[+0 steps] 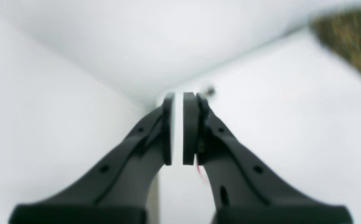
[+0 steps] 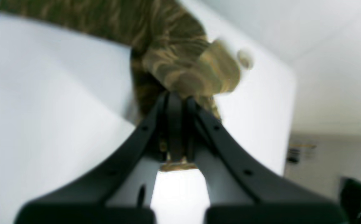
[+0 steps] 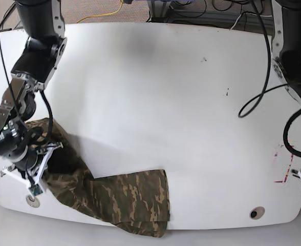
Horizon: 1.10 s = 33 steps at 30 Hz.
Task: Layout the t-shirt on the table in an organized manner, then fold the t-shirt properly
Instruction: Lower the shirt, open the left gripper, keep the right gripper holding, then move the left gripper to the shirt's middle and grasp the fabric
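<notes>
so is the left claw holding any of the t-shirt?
No. In the left wrist view the left claw shows bare white between its pads, with the t-shirt off at the frame's upper right.

A robotics lab or test bench; two black arms (image 3: 35, 46) are mounted over a bare white surface (image 3: 155, 92) with grommet holes (image 3: 256, 212) and red tape marks (image 3: 282, 180); loose black cables (image 3: 265, 61) and a yellow cable (image 3: 107, 14) trail over the floor beyond its far edge; a white wall (image 2: 333, 62) shows behind.
</notes>
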Each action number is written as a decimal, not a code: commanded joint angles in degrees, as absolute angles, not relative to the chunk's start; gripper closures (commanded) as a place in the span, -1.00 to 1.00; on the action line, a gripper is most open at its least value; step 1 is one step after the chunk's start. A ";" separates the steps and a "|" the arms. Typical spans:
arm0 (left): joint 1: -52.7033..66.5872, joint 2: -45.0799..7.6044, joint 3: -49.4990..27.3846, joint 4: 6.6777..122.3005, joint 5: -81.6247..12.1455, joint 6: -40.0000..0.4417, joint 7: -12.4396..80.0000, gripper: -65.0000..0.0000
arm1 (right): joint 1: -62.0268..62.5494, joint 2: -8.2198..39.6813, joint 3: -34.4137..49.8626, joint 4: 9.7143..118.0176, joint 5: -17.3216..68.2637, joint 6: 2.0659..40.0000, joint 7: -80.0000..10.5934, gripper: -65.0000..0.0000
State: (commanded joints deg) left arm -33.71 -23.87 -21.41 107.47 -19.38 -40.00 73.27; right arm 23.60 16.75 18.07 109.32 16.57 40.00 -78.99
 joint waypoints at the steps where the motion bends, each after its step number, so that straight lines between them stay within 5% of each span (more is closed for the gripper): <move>1: -31.25 -23.25 -22.20 107.47 -19.38 -40.00 73.27 0.91 | 20.62 15.78 18.86 110.64 16.57 40.00 -78.29 1.00; 15: -12.44 -15.43 -22.37 108.26 -19.12 -40.00 65.98 0.91 | 1.01 9.80 20.44 115.47 16.48 40.00 -72.48 1.00; 33: -10.77 -11.65 -17.80 108.09 -18.95 -40.00 65.10 0.89 | -17.45 1.63 19.91 115.65 16.66 40.00 -72.13 1.00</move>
